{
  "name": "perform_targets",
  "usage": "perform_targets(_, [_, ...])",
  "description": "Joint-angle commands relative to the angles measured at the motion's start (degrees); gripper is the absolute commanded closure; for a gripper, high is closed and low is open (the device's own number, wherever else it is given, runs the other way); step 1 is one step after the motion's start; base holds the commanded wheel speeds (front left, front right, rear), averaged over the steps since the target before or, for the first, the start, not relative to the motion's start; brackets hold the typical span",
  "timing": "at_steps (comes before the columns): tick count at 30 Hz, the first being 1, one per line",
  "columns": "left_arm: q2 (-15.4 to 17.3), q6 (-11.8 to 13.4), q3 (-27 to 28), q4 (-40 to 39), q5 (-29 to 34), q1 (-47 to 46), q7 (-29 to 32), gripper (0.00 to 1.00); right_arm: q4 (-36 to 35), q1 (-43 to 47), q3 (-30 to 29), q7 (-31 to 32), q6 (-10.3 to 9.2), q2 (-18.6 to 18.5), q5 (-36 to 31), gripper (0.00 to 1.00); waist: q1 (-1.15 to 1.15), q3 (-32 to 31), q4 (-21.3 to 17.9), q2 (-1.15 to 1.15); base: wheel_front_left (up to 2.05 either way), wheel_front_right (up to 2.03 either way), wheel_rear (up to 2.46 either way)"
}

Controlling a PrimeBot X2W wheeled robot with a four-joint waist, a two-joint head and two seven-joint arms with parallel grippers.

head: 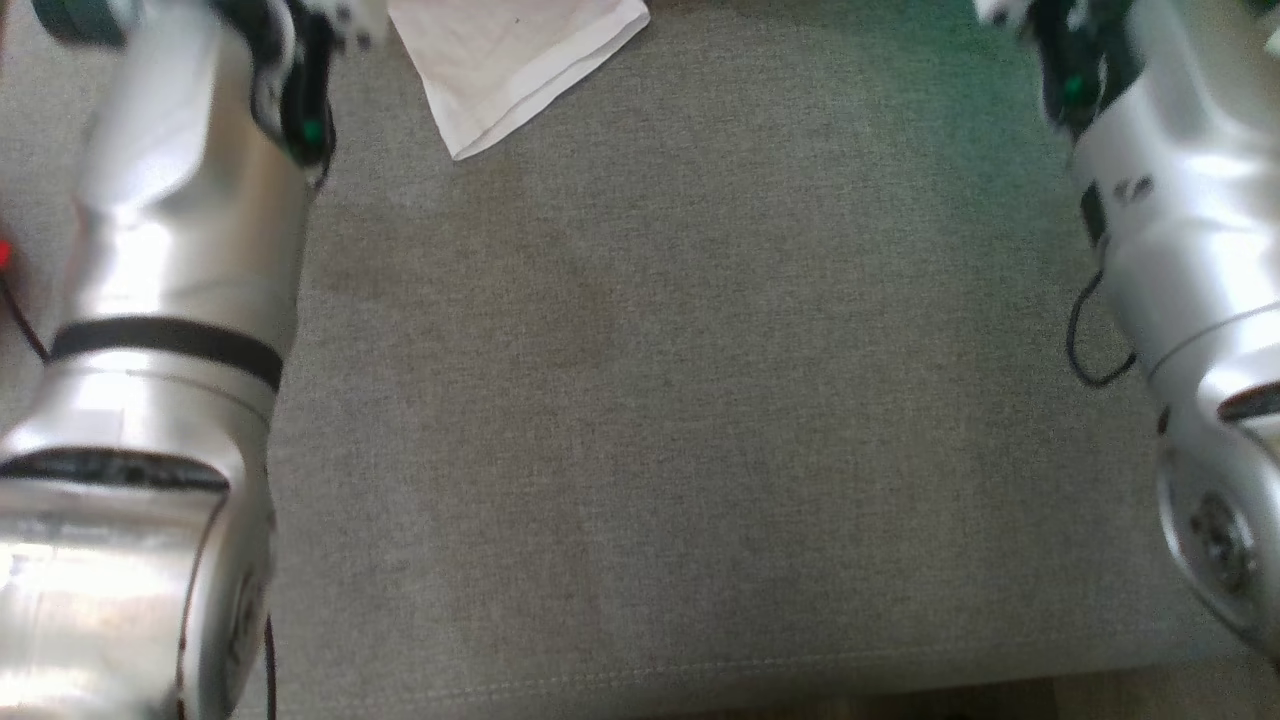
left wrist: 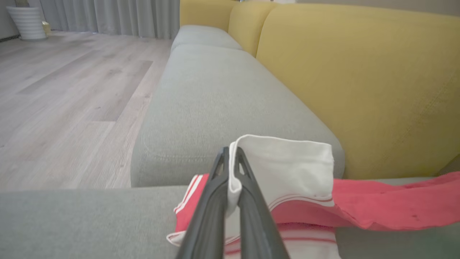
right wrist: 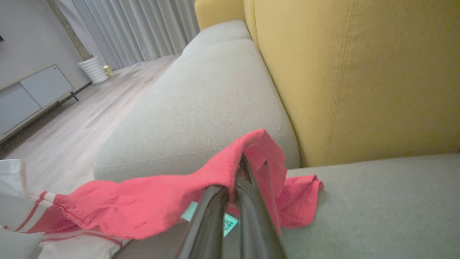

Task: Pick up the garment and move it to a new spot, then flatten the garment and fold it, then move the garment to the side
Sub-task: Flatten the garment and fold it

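From my left gripper (left wrist: pixel 233 160) to my right gripper (right wrist: pixel 244 163) the garment (right wrist: pixel 143 201) stretches lengthwise over the grey seat (left wrist: pixel 72 223). Both are clamped: left on its white hem, right on its red edge.

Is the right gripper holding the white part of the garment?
No, the right gripper is shut on a red fold of the garment.

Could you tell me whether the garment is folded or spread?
Not folded: the garment drapes loosely between the left gripper, pinching its white edge, and the right gripper, pinching red.
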Motion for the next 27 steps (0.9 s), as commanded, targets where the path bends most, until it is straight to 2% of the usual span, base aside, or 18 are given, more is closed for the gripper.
perform_targets(1, [1.97,-0.39,1.11,-1.61,-0.18,-0.65,-0.28,1.0,-1.35,0.73,1.31,-0.79,0.44,1.47,1.3,1.0,-0.01,-0.09,-0.01,0.0,0.0,0.0,0.0])
perform_targets(9, [2.41,-0.39,2.49,-6.13,-0.07,7.66,-0.28,1.0,-2.31,7.65,7.29,-2.96,0.44,1.48,3.75,1.0,-0.01,-2.58,0.23,0.0,0.0,0.0,0.0])
perform_targets(19, [2.33,-0.34,5.88,-25.84,1.27,33.66,-0.28,1.0,-6.02,25.17,12.24,-6.25,0.44,-0.74,7.4,1.0,-0.01,-10.83,1.55,0.0,0.0,0.0,0.0])
perform_targets(27, [2.0,-0.43,5.57,-39.95,2.48,53.36,-0.28,1.0,-12.59,43.35,10.41,-6.99,0.44,-2.48,9.05,1.0,-0.01,-17.74,1.9,0.0,0.0,0.0,0.0])
